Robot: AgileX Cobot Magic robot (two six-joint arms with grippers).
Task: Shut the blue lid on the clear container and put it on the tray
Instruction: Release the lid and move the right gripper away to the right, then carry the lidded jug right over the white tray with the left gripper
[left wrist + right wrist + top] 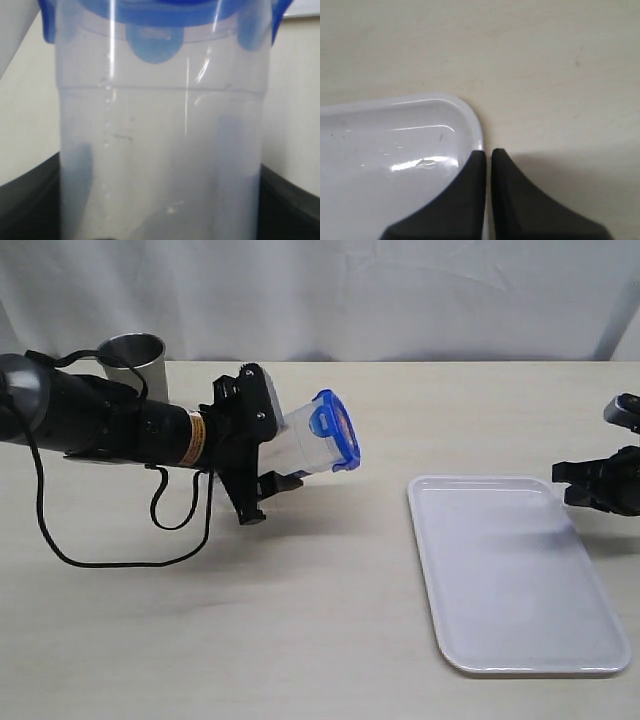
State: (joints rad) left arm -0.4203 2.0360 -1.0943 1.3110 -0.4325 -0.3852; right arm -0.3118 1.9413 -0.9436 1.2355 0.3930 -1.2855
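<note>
Left arm stretched level; left fingers (pixel 255 495) pinching tall clear plastic container (pixel 298 447), tipped sideways above desk (pixel 300 620), round blue snap-flap lid (pixel 336 430) on, well left of flat white rectangular tray (pixel 500 590). Right fingers (pixel 470 200) pressed together at tray's corner.

Clear container (pixel 297 448): raised, tipped near-horizontal, mouth toward 3 o'clock. Blue lid (pixel 336 430): seated on mouth. White tray (pixel 510 580): flat, at 4 o'clock, well apart.
</note>
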